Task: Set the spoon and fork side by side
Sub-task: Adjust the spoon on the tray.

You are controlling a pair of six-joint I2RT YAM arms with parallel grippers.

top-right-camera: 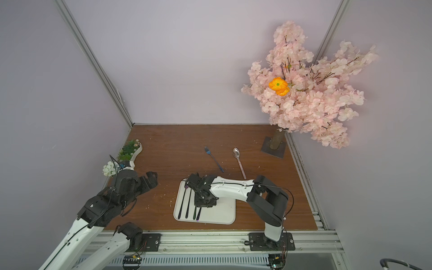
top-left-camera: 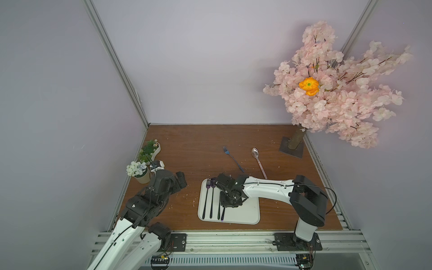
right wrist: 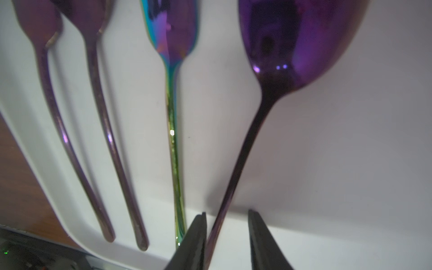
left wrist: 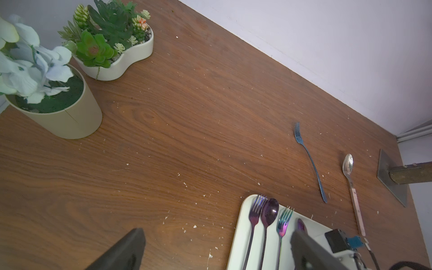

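Note:
A white tray (top-left-camera: 247, 210) (right wrist: 327, 163) holds several utensils lying parallel: a purple fork (left wrist: 256, 208), a purple spoon (left wrist: 268, 212), a rainbow fork (left wrist: 284, 219) (right wrist: 173, 117) and another purple spoon (right wrist: 299, 42). My right gripper (right wrist: 226, 212) (top-left-camera: 226, 205) points down at the tray and is open. Its fingers straddle that last spoon's handle near its end; one finger touches it, the other stands apart. My left gripper (left wrist: 217, 231) (top-left-camera: 181, 181) hangs wide open and empty over the table left of the tray. A blue fork (top-left-camera: 232, 157) and a silver spoon (top-left-camera: 258, 160) lie beyond the tray.
A flower pot (top-left-camera: 140, 173) and a succulent planter (top-left-camera: 150, 149) stand along the left wall. A blossom tree's base plate (top-left-camera: 292, 147) sits at the back right corner, its branches overhanging. Walls enclose the wooden table on three sides.

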